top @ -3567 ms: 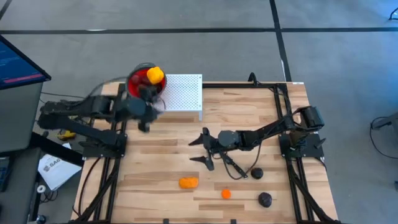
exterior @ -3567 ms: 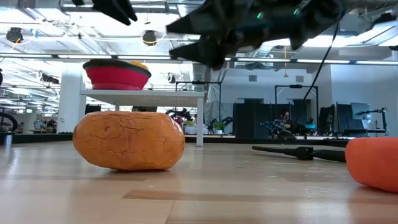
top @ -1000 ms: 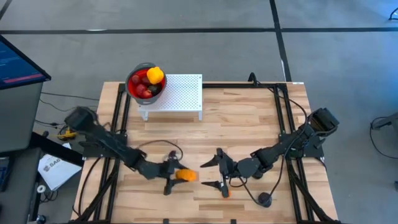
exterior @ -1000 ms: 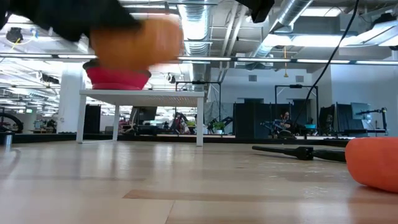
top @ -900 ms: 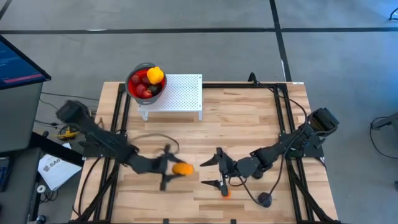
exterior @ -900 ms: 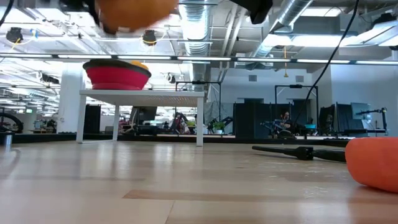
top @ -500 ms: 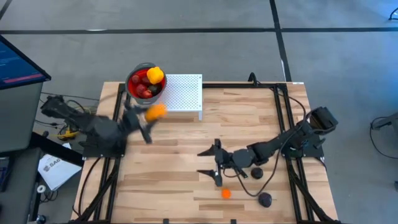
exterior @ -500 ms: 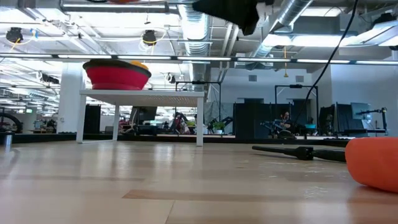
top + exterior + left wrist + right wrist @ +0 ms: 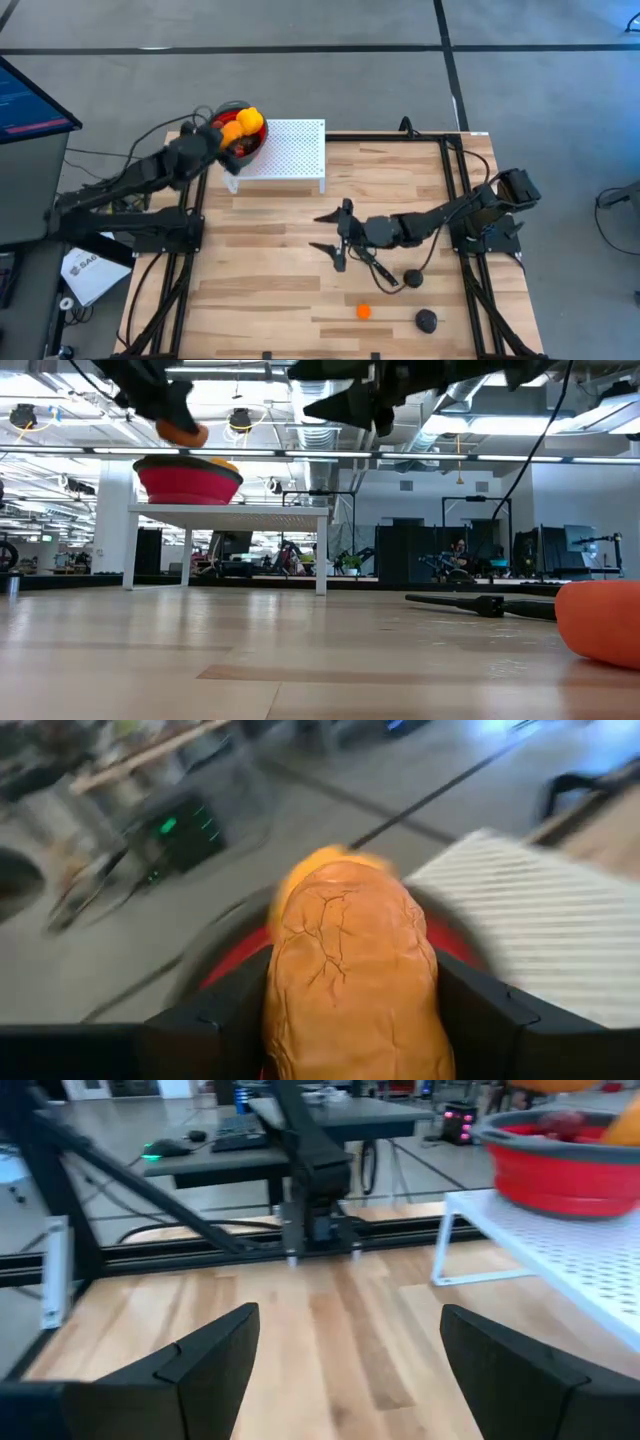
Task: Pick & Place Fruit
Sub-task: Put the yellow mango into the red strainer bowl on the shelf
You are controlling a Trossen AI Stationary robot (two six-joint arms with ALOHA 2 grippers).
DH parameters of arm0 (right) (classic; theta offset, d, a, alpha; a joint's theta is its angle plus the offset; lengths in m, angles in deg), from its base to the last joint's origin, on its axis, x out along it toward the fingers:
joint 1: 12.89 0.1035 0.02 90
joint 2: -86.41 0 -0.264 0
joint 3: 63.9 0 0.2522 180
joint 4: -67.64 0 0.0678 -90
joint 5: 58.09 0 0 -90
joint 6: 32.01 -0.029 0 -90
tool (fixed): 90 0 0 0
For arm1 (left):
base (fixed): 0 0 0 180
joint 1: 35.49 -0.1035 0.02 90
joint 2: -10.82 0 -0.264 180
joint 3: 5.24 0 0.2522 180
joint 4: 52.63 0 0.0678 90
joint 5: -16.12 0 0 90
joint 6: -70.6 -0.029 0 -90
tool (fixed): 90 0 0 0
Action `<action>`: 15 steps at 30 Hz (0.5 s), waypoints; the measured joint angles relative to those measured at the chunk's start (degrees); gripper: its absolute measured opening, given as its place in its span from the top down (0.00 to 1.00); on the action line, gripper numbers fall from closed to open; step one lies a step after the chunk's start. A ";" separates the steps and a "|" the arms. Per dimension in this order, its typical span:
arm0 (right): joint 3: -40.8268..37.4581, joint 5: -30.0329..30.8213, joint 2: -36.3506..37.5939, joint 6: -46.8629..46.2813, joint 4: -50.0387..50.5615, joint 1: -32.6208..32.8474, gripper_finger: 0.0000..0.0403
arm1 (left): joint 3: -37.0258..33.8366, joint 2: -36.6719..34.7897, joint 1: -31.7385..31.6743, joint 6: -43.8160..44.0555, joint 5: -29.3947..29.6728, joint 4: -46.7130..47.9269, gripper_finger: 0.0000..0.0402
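The fruit in hand, an orange cracked-skin piece (image 9: 350,980), is clamped between the fingers of the left gripper (image 9: 228,133) and is held over the red colander (image 9: 188,482), which stands on a white perforated stand (image 9: 290,152) at the far left of the table (image 9: 260,260). Red and dark pieces and a yellow fruit (image 9: 249,120) are already heaped in the colander. Three pieces are left on the table near its front right: a small orange fruit (image 9: 363,311), a dark purple fruit (image 9: 427,320) and a darker one (image 9: 412,278). The right gripper (image 9: 335,240) is held above the middle of the table with its fingers spread and nothing between them.

For the drop to go well, the piece should be brought over a free part of the heap rather than the rim, lowered close, and only then released, since a long rounded piece let go from height is likely to roll off the pile. The yellow fruit on top should not be nudged.
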 joint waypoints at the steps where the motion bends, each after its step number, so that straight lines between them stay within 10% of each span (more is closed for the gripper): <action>1: 0.00 -0.05 0.00 0.00 0.02 -0.54 0.24 | 0.00 0.75 -2.95 -0.07 -1.42 0.11 0.46; 15: 0.00 -0.43 0.00 -1.55 1.53 -0.76 0.24 | 0.02 9.03 -23.64 5.14 -13.03 -0.92 0.42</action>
